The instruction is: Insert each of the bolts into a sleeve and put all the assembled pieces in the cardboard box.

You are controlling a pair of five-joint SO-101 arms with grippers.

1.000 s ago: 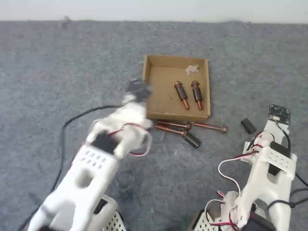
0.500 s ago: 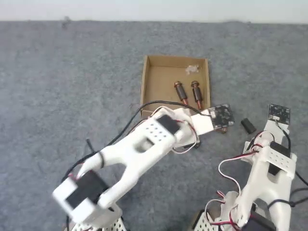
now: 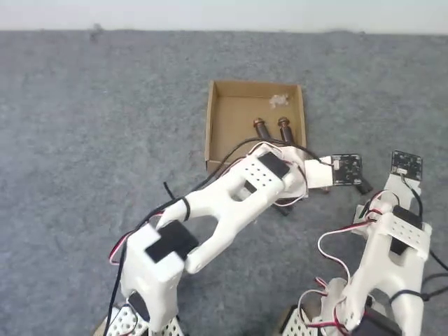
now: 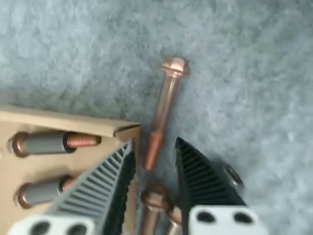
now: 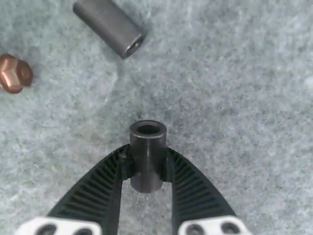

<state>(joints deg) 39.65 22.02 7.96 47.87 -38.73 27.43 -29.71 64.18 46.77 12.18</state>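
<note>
My left gripper (image 4: 154, 144) is open, its jaws straddling the threaded end of a copper bolt (image 4: 164, 105) lying on the carpet just outside the cardboard box (image 4: 63, 125). More bolt heads (image 4: 154, 200) lie under the fingers. Two sleeved bolts (image 4: 49, 143) rest inside the box (image 3: 224, 119). My right gripper (image 5: 146, 152) is shut on a dark sleeve (image 5: 146, 156), held upright. A second sleeve (image 5: 108, 27) lies on the carpet beyond it, beside a bolt head (image 5: 14, 73). In the high view the left arm (image 3: 259, 178) stretches across the box's front edge.
Grey carpet covers the whole surface. The right arm (image 3: 392, 238) stands at the right, close to the left arm's wrist board (image 3: 346, 168). A loose sleeve (image 3: 362, 186) lies between them. Open carpet stretches left of the box.
The left arm has swung from the box's left side across its front to the right and now hovers over the loose bolts. The right arm has not moved.
</note>
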